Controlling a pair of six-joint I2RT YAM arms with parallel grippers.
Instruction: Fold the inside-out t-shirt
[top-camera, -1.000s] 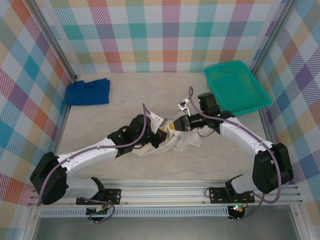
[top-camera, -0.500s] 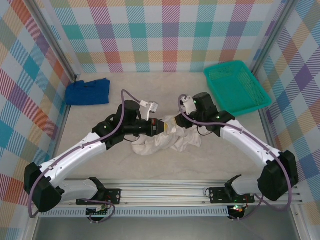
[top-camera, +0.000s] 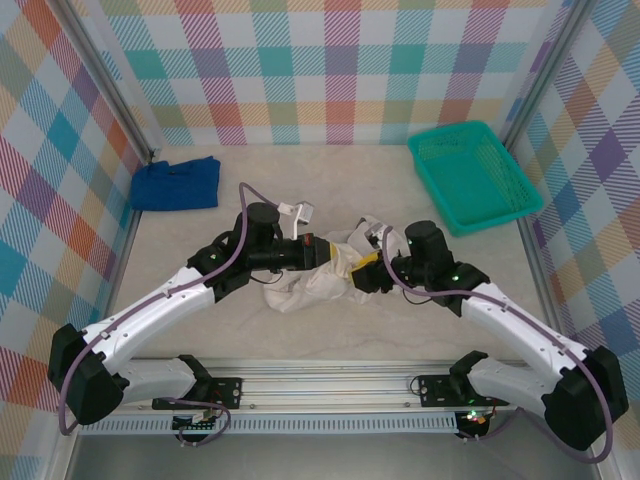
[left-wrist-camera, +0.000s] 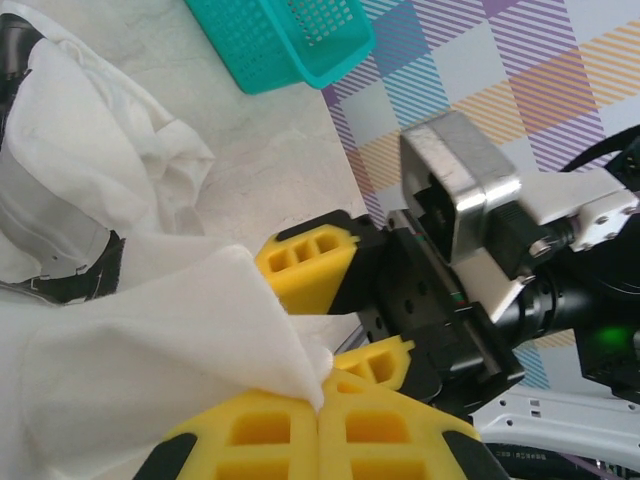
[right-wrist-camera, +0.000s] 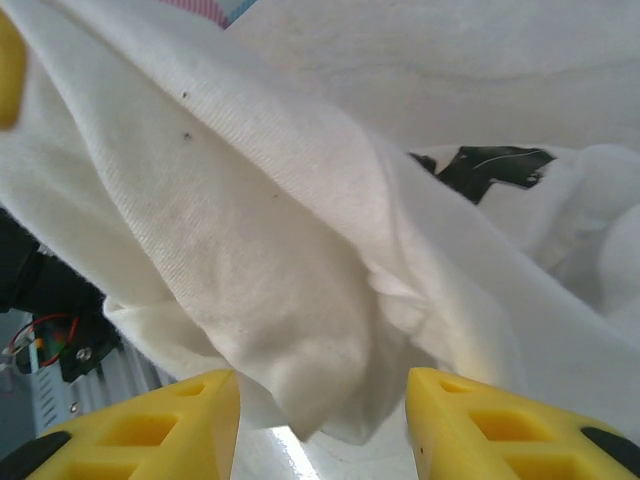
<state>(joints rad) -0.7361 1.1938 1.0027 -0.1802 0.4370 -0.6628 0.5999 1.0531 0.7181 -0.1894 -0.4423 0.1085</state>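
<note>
The inside-out t-shirt (top-camera: 310, 283) is a crumpled white heap in the middle of the table. My left gripper (top-camera: 325, 254) comes in from the left and is shut on a bunched edge of it. In the left wrist view its yellow fingers (left-wrist-camera: 260, 432) are pressed together on a point of the white cloth (left-wrist-camera: 120, 340). My right gripper (top-camera: 364, 274) faces it from the right, open. In the right wrist view a fold of the t-shirt (right-wrist-camera: 250, 220) hangs in the gap of the right gripper (right-wrist-camera: 320, 420), whose yellow fingers (right-wrist-camera: 150, 430) stand well apart.
A teal mesh basket (top-camera: 470, 175) sits at the back right, also seen as the basket (left-wrist-camera: 280, 40) in the left wrist view. A folded blue cloth (top-camera: 177, 183) lies at the back left. Checked walls enclose the table, and the arms' rail runs along the near edge.
The right gripper has opened and let go of the t-shirt, but it is still close to the cloth. The left arm rose earlier, still gripping the cloth.
</note>
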